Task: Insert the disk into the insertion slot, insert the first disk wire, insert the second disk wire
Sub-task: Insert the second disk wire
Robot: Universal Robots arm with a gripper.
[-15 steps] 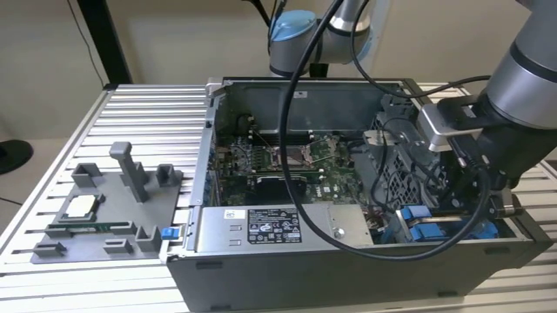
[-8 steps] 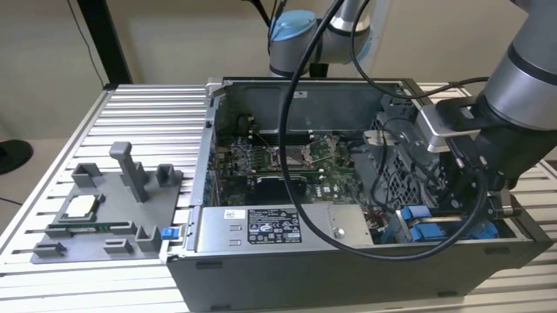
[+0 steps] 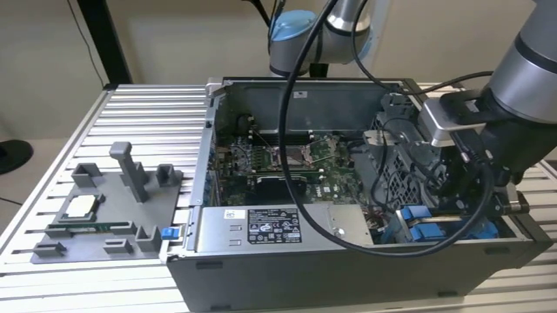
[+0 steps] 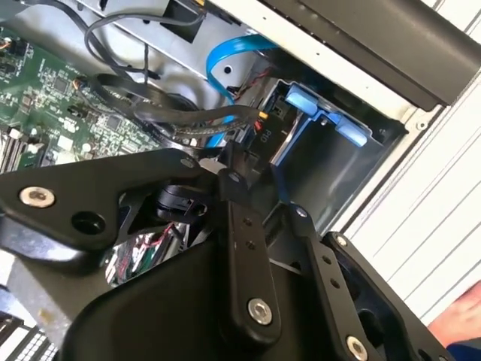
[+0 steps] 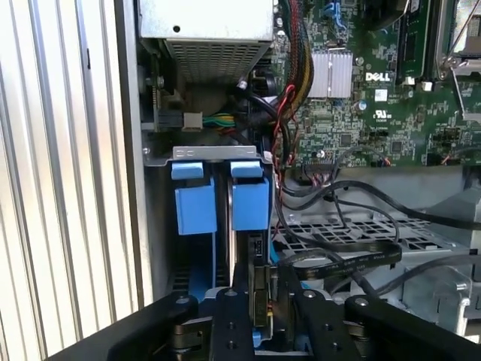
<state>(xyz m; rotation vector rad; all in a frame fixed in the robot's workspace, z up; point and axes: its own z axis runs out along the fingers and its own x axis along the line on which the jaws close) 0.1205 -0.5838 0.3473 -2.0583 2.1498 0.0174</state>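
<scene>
- The disk (image 5: 250,204) sits edge-on in the insertion slot (image 5: 218,153). Its bright blue carrier frame lies level with the neighbouring blue carrier (image 5: 194,210), so the first step looks done.
- In the exterior view the slot is at the lower right of the frame, in the near corner of the open computer case (image 3: 348,274). The arm reaches down into it from the upper right.
- The gripper (image 5: 261,292) hangs right over the rear end of the disk. Its fingers (image 4: 239,248) are spread wide and grip nothing.
- Whether a plug is seated I cannot tell, as the fingers hide the joint.
- A bundle of black cables (image 5: 338,248) loops just beside the gripper, over a perforated metal cage (image 5: 331,226). A thin red and black wire pair (image 5: 284,128) runs close past the slot's rim. These crowd the approach and could snag.
- A blue flat cable (image 4: 233,49) curves along the case wall, near the blue latch tabs (image 4: 323,116).
- The grey power-supply box (image 3: 274,225) borders the slot on the exterior view's left, with the green motherboard (image 3: 287,163) behind it.
- Well apart, at the lower left of the exterior view, a grey parts tray (image 3: 104,215) rests on the slatted table (image 3: 139,117).
</scene>
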